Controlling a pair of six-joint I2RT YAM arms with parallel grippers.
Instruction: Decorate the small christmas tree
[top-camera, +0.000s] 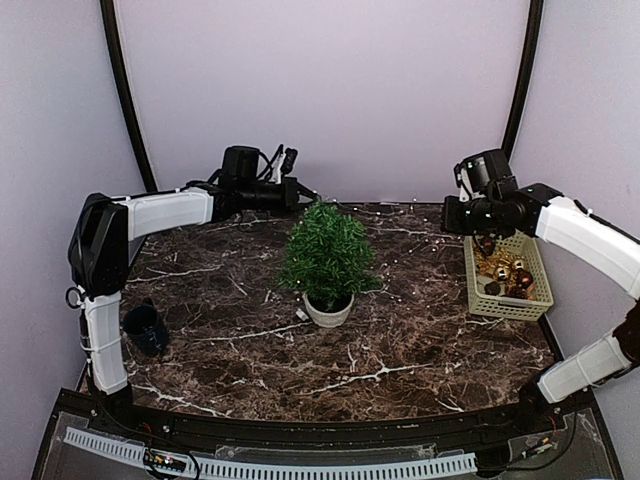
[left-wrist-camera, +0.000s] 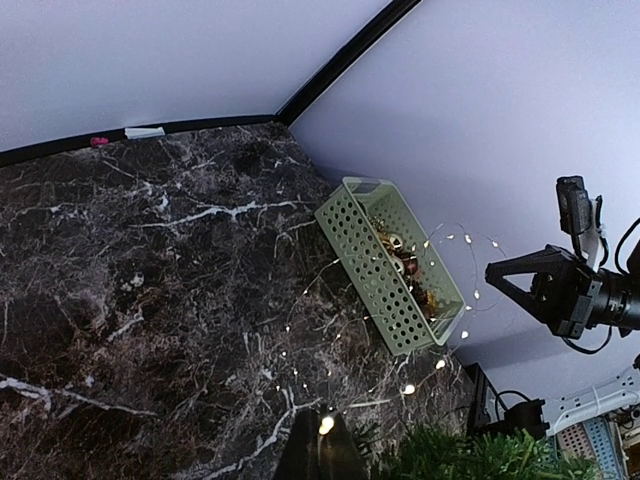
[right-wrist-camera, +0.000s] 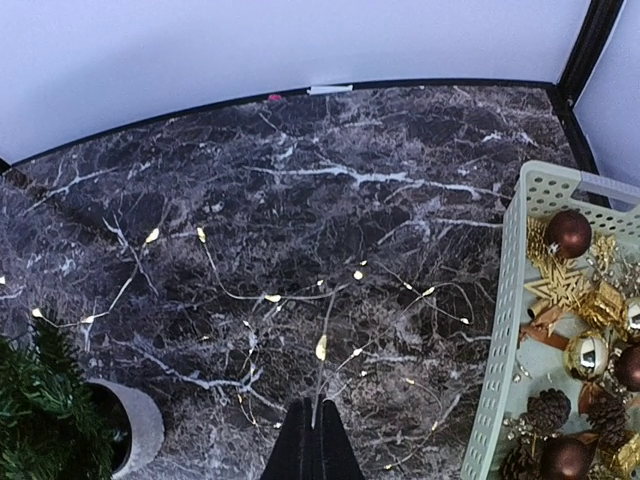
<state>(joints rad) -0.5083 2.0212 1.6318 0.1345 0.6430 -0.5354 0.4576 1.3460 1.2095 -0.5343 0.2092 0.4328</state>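
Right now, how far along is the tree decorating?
Done: nothing that shows; the small christmas tree looks bare. In hand: the left jaws and right jaws are each shut on the light string, which runs between them behind the tree. Left: draping that string on the tree, then hanging the baubles and pine cones lying in the basket.

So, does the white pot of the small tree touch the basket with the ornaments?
Apart. The top external view shows a wide strip of marble table between the white pot of the small christmas tree and the basket.
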